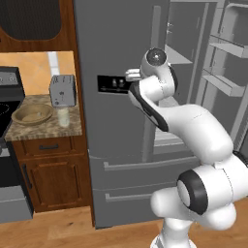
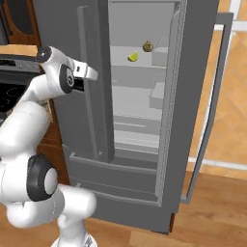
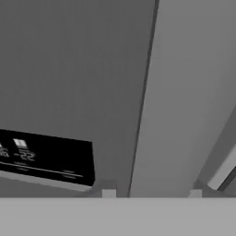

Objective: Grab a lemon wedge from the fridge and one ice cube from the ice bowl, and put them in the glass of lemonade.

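The fridge (image 1: 116,43) has its left door shut and its right door (image 2: 212,96) swung wide open. On an upper shelf inside lies the yellow-green lemon wedge (image 2: 133,57). My gripper (image 3: 152,194) hangs in front of the shut left door, just right of the black dispenser panel (image 3: 46,159) and close to the long bar handle (image 2: 84,72). Its fingertips (image 3: 109,193) stand apart and grip nothing. On the counter to the left sit the tan ice bowl (image 1: 33,114) and the glass of lemonade (image 1: 63,116). The ice cube is too small to make out.
A brownish round item (image 2: 147,46) lies on the shelf just behind the wedge. A silver toaster (image 1: 63,90) stands behind the glass. A stove (image 1: 7,111) borders the granite counter (image 1: 48,130) on the left. The open door's shelves (image 1: 227,48) jut out at right.
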Controlling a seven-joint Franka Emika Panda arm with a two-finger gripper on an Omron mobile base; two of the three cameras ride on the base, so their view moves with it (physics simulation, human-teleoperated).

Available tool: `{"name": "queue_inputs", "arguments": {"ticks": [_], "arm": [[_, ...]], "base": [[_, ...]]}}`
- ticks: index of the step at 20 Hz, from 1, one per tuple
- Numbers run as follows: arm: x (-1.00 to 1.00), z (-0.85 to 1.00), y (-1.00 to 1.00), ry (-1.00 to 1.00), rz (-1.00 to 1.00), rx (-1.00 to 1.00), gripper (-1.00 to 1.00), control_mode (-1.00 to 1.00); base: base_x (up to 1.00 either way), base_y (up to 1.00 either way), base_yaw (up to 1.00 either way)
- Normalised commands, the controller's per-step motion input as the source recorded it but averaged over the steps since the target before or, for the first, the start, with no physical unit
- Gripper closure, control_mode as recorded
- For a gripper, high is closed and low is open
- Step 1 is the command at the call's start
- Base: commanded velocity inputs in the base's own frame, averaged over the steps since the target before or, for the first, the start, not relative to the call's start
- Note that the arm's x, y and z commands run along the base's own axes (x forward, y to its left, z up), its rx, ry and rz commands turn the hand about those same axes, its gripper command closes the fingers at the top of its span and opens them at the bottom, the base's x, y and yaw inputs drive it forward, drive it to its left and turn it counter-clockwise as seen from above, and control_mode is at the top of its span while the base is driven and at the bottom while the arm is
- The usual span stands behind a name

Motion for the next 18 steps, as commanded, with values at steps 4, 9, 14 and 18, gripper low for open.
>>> {"name": "queue_inputs", "arguments": {"ticks": [4,9,14,18], "arm": [[-0.92,0.61,0.88,0.0,0.0,-0.01,1.0,-1.0],[-1.0,0.65,0.86,0.02,0.01,-0.04,1.0,-1.0],[-1.0,0.7,0.62,0.02,0.05,-0.04,1.0,-1.0],[-0.91,0.92,0.06,-0.03,0.06,0.0,1.0,-1.0]], "base": [[0.0,0.0,0.0],[0.0,0.0,0.0],[0.0,0.0,0.0],[0.0,0.0,0.0]]}}
